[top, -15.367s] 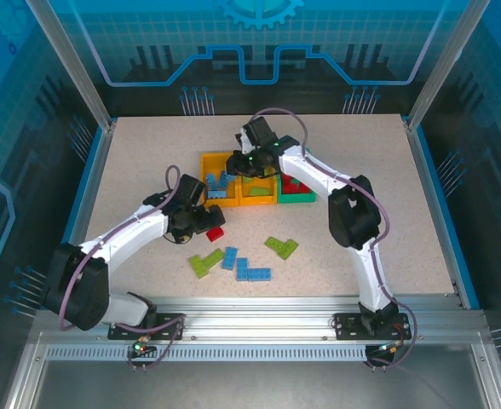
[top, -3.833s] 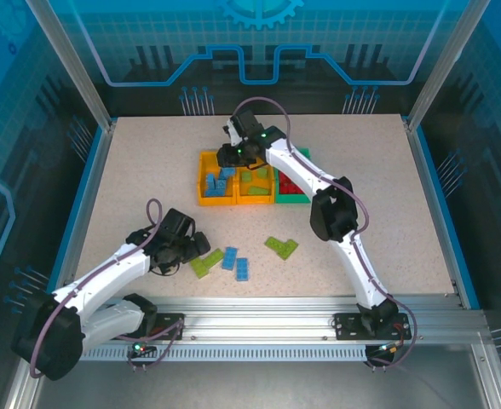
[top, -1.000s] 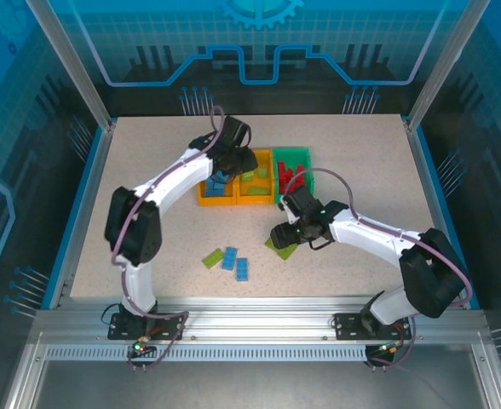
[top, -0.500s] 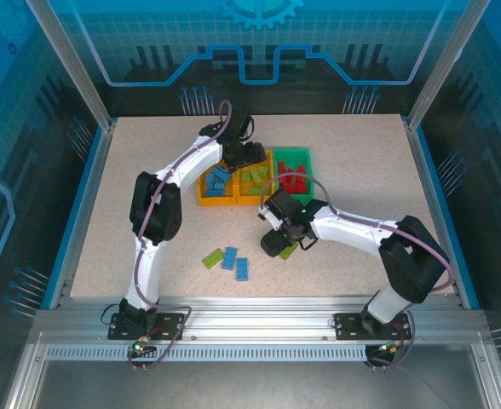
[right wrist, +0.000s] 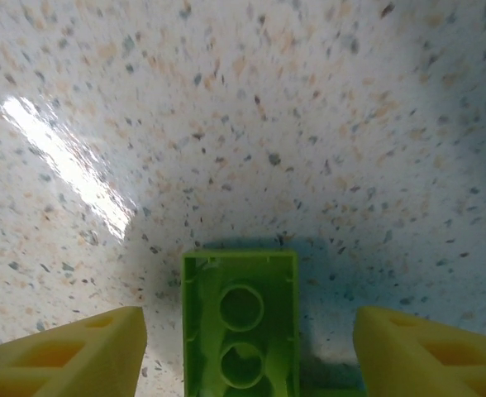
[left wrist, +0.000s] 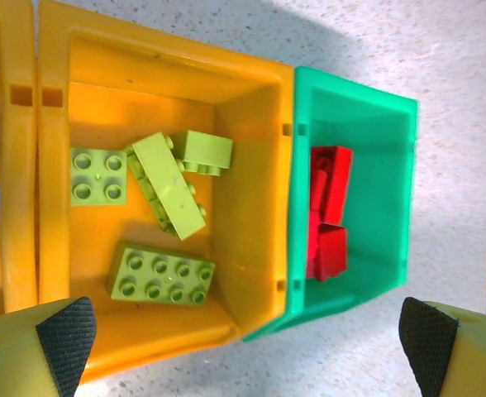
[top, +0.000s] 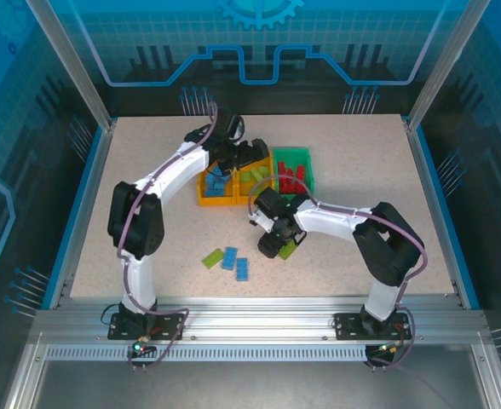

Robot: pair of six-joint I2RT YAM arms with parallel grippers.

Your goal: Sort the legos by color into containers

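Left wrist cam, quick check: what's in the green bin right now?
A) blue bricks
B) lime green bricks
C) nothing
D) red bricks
D: the left wrist view shows red bricks lying in the green bin, while the lime green bricks sit in the orange bin joined to it.

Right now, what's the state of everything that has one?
left gripper: open, empty, over middle bin
right gripper: open, straddling lime brick, not touching
lime brick: on table, hollow side up
middle bin: holds lime bricks
green bin: holds red bricks
left bin: holds blue bricks
loose lime brick, two loose blue bricks: unsorted
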